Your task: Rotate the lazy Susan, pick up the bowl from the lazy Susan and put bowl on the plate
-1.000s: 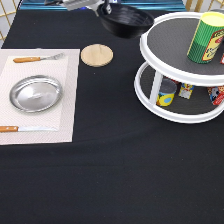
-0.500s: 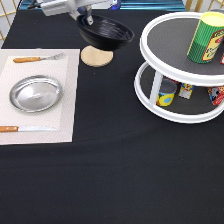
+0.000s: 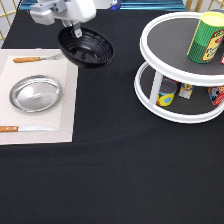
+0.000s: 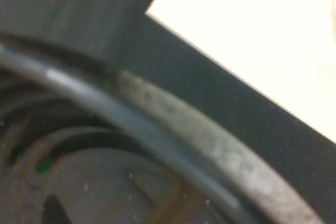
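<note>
Hanging clamped on the far rim of the bowl (image 3: 87,47), the claw (image 3: 76,31) holds it tilted above the counter (image 3: 115,170), off the lazy Susan (image 3: 182,75), with the plate (image 3: 36,93) lying toward the exterior view's lower left.

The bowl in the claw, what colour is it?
Glossy black with ribbed rings; the bowl shows best in the exterior view.

A staged tabletop test setup: black cloth (image 3: 125,170), a placemat (image 3: 37,95) laid with cutlery, and a lazy Susan (image 3: 182,75) stocked with cans (pantry-style) at upper right.
</note>
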Available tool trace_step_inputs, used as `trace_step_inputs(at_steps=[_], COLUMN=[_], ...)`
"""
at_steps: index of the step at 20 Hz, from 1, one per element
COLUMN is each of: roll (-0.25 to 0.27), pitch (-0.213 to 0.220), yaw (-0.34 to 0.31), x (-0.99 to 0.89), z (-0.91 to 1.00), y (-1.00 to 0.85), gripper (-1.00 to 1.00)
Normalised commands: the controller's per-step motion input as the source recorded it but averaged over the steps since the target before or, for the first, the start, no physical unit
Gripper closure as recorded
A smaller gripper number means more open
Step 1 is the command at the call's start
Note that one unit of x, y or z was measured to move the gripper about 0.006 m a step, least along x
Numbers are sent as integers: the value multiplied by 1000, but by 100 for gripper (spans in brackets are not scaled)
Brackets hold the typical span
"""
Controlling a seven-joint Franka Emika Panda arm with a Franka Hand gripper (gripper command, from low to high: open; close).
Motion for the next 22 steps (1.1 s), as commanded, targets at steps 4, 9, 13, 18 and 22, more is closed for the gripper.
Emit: trace_step_inputs(at_steps=[4, 9, 13, 18, 22], roll=[0, 0, 0, 0, 0], pitch=[0, -9, -48, -56, -61], yaw=[-306, -244, -200, -170, -178], x=[-112, -60, -70, -103, -192], z=[-405, -491, -609, -569, -260], y=[-234, -407, -530, -605, -546], gripper=[100, 100, 100, 100, 100])
